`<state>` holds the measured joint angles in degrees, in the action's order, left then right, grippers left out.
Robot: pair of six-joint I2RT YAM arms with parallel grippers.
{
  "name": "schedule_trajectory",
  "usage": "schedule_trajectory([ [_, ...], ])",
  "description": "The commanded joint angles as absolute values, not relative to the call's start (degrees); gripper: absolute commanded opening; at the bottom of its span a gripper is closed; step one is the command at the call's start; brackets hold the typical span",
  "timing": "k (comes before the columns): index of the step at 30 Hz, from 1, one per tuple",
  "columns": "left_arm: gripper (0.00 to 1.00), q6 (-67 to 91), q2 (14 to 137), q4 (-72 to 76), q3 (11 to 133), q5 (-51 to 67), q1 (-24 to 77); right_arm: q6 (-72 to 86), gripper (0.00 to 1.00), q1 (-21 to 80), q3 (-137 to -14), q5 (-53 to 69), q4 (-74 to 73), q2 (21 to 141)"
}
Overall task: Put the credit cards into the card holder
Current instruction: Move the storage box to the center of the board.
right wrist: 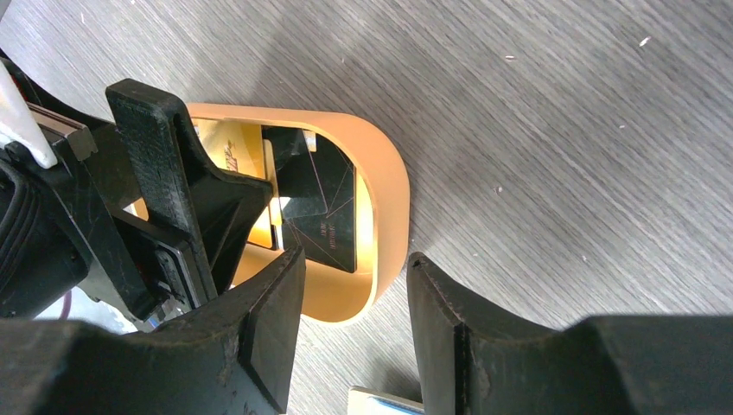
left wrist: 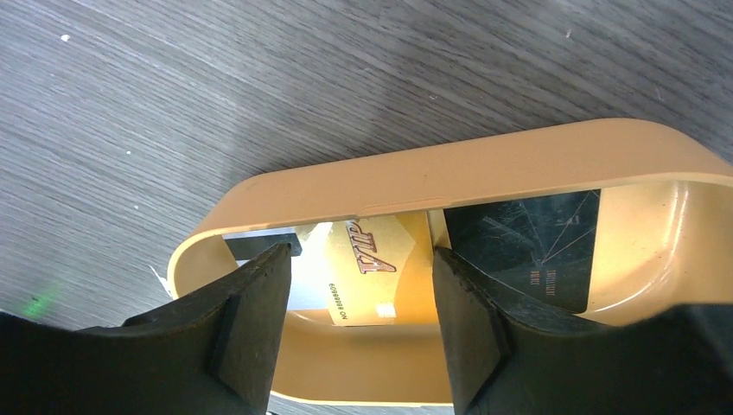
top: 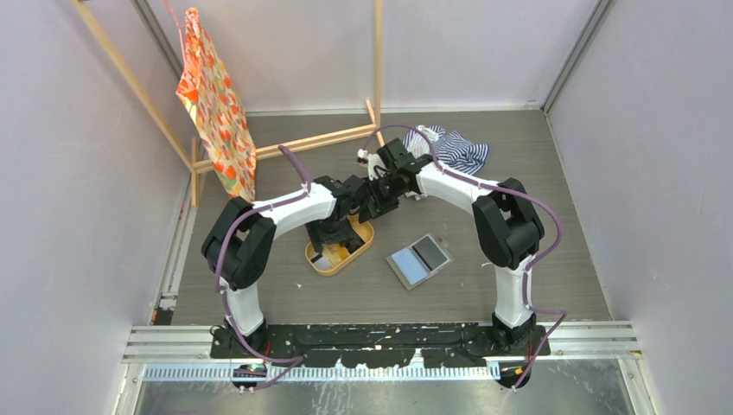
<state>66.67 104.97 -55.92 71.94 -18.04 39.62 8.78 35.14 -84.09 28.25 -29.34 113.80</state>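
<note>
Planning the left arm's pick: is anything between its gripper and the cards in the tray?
Nothing visible. The left gripper is open over the orange tray, the gold card bare between its fingers; the black card lies beside it.

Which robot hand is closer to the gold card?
Left. The left gripper hangs right over the gold card; the right gripper hovers farther off, by the tray's rounded end.

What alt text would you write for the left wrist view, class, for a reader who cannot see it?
The left end effector is poised open over an oval orange tray on a grey wood-grain table. Seen between its black fingers, a gold credit card lies in the tray, with a black credit card to its right.
</note>
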Motion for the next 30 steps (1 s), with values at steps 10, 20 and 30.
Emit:
schedule_trajectory([
  [10, 0.66, 68.5, 109.4, -61.1, 74.0, -18.9, 39.4, 8.4, 0.52, 35.0, -84.9, 29.7, -28.9, 110.1],
  [20, 0.68, 68.4, 106.4, -57.0, 68.8, -16.4, 39.2, 8.4, 0.52, 35.1, -84.9, 29.8, -28.9, 110.0],
  [30, 0.65, 67.7, 100.6, -51.3, 62.7, -13.6, 38.8, 8.3, 0.52, 35.0, -84.9, 29.8, -28.9, 110.0],
])
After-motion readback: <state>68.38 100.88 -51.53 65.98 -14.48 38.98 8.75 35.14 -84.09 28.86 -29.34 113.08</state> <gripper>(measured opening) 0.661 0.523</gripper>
